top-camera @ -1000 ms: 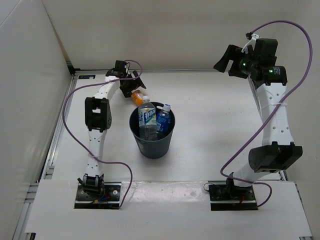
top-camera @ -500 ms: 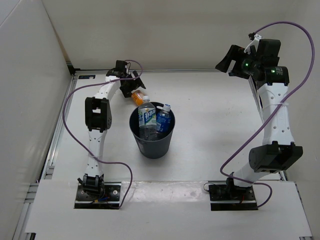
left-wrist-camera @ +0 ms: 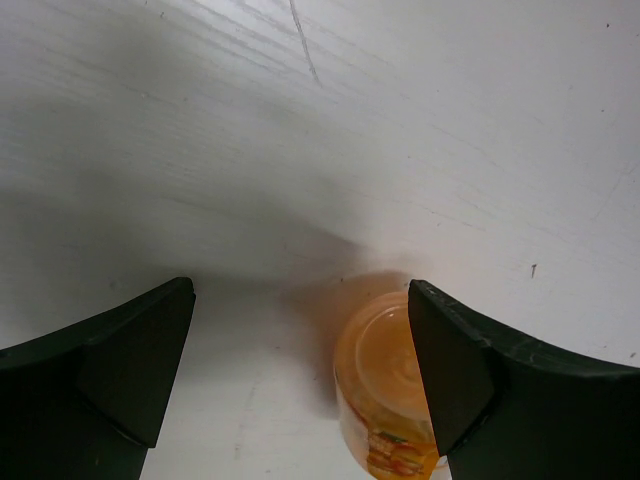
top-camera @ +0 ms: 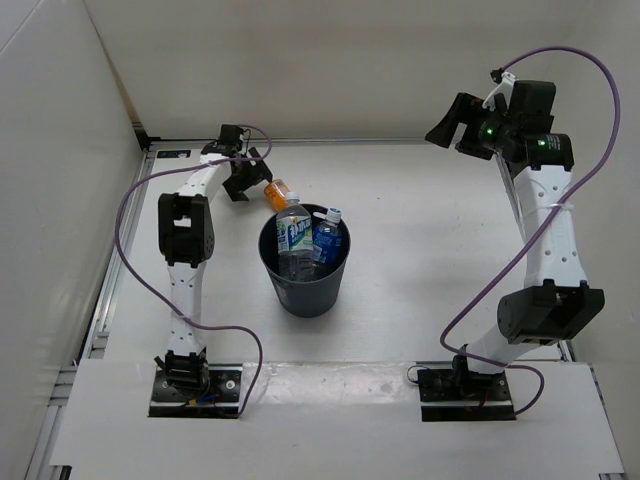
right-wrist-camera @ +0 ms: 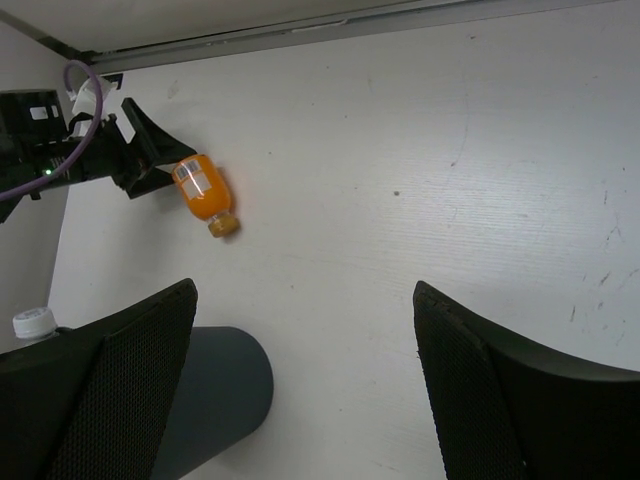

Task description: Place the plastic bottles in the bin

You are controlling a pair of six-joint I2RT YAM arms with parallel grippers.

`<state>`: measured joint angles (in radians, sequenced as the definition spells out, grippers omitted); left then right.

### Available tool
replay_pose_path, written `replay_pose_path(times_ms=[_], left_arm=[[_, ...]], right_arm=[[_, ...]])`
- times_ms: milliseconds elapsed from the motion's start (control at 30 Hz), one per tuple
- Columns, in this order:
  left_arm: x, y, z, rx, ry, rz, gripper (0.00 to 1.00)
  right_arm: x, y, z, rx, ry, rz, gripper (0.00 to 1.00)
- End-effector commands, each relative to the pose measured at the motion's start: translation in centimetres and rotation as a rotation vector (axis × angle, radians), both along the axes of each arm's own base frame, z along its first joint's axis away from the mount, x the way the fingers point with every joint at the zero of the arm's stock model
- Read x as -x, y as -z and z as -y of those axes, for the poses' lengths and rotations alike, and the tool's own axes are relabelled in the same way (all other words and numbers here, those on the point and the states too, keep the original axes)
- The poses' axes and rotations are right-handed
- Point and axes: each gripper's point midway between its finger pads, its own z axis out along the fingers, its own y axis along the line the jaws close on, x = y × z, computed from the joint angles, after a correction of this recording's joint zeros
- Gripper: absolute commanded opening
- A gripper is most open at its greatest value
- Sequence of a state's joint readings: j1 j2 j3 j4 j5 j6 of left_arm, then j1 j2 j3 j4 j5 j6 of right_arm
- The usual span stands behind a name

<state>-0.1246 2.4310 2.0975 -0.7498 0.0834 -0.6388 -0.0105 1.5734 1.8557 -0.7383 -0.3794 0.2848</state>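
The dark grey-blue bin (top-camera: 306,283) stands mid-table. Two plastic bottles stand in it: one with a white-blue label (top-camera: 291,234) and one with a blue label (top-camera: 327,240). A short orange bottle (top-camera: 277,193) lies on its side just behind the bin. My left gripper (top-camera: 250,178) is low at the bottle's base end, open. In the left wrist view the orange bottle (left-wrist-camera: 392,392) lies between the fingers, close to the right fingertip (left-wrist-camera: 455,380), ungripped. My right gripper (top-camera: 450,118) hangs high at the back right, open and empty. Its wrist view shows the orange bottle (right-wrist-camera: 201,190) and the bin (right-wrist-camera: 205,400).
White walls close the table at the back and left. A metal rail (top-camera: 110,290) runs along the left edge. Purple cables loop off both arms. The left gripper (right-wrist-camera: 140,150) shows by the back wall in the right wrist view.
My left gripper has drawn back to the left, off the orange bottle, which now shows more fully. The right arm has only wavered slightly.
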Motion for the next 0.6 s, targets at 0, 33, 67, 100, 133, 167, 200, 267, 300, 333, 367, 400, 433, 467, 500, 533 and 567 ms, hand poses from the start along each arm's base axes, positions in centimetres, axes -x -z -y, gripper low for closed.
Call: replay_pose_path(times_ms=[0, 33, 67, 100, 133, 167, 200, 267, 300, 333, 367, 400, 433, 467, 500, 533, 567], left_arm=[[-0.7, -5.1, 0.1, 0.007, -0.02, 0.109, 0.99], [-0.8, -5.1, 0.1, 0.009, -0.022, 0.109, 0.99], [-0.8, -5.6, 0.1, 0.012, -0.023, 0.118, 0.99], [-1.1, -5.7, 0.1, 0.013, -0.023, 0.127, 0.99], [-1.2, -5.9, 0.2, 0.017, -0.03, 0.133, 0.99], [-1.2, -6.2, 0.3, 0.018, -0.03, 0.144, 0.99], [-1.7, -6.9, 0.2, 0.02, -0.036, 0.171, 0.99], [-2.2, -7.8, 0.1, 0.016, -0.042, 0.198, 0.99], [-2.2, -7.8, 0.0, 0.009, -0.047, 0.198, 0.99], [-2.5, -8.4, -0.1, 0.005, -0.05, 0.214, 0.99], [-2.9, -8.8, -0.2, 0.006, -0.053, 0.228, 0.99], [-3.0, -8.8, -0.2, 0.001, -0.053, 0.227, 0.99], [-3.2, -9.3, -0.1, 0.006, -0.053, 0.243, 0.99], [-3.4, -9.9, -0.2, 0.009, -0.058, 0.258, 0.99], [-3.5, -10.0, 0.0, 0.013, -0.055, 0.262, 0.99], [-3.7, -10.7, 0.2, 0.017, -0.052, 0.288, 0.99], [-3.9, -11.0, 0.2, 0.018, -0.052, 0.296, 0.99]], right_arm=[[-0.3, -0.6, -0.8, -0.017, -0.029, 0.031, 0.9], [-0.2, -0.6, -0.8, -0.018, -0.03, 0.032, 0.9], [-0.1, -0.5, -0.8, -0.02, -0.031, 0.029, 0.9], [-0.1, -0.4, -0.8, -0.017, -0.03, 0.027, 0.9], [0.0, -0.3, -0.8, -0.018, -0.034, 0.027, 0.9], [0.1, -0.4, -0.9, -0.018, -0.037, 0.029, 0.9], [0.2, -0.2, -0.8, -0.016, -0.036, 0.028, 0.9], [0.4, -0.2, -0.9, -0.021, -0.037, 0.026, 0.9], [0.4, -0.2, -0.9, -0.019, -0.038, 0.026, 0.9], [0.3, -0.2, -0.9, -0.02, -0.038, 0.027, 0.9], [0.3, -0.1, -0.9, -0.021, -0.037, 0.024, 0.9], [0.2, -0.2, -0.9, -0.018, -0.041, 0.029, 0.9], [0.2, -0.2, -1.0, -0.022, -0.043, 0.028, 0.9], [0.2, -0.1, -1.0, -0.024, -0.042, 0.026, 0.9], [0.2, -0.1, -1.0, -0.022, -0.043, 0.028, 0.9], [0.1, -0.1, -1.0, -0.023, -0.041, 0.026, 0.9], [0.1, -0.1, -1.0, -0.023, -0.041, 0.026, 0.9]])
